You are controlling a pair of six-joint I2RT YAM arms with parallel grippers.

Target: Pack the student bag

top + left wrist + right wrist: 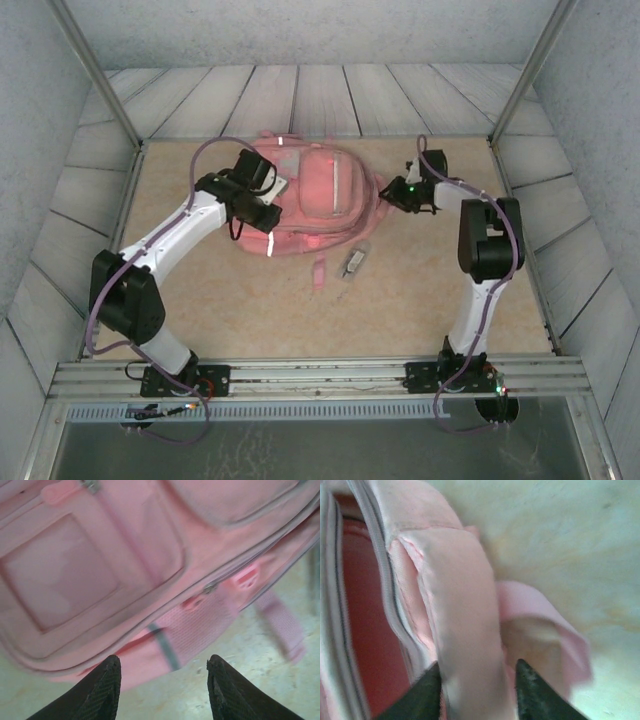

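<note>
Top external: a large pink fabric student bag [312, 195] with pale patches lay flat on the tan worktop [250, 310], at mid-width toward the far edge. One loose pink strap [318, 272] trailed off its near side. Just beside the strap lay a small grey-and-white object [353, 263], too small to identify. The left fingers [262, 203] were over the bag's left side. The right fingers [397, 193] were at its right edge.

Left wrist: the left fingers [102, 690], black and ribbed, stood well apart with nothing between them. Beyond them were the bag's pink mesh side panel [200, 625], crossed by a grey strip [167, 650], and bare worktop. A zipped front pocket [65, 575] with a paler square patch showed above, along with pink zip pulls.

Right wrist: the right fingers [417, 697] stood partly apart, one on each side of a pale pink fabric band [460, 630] on the bag's rim. The band filled the gap. Could not tell whether it was pinched or only straddled. To the left the zip was open, showing a darker pink interior [365, 620].
</note>
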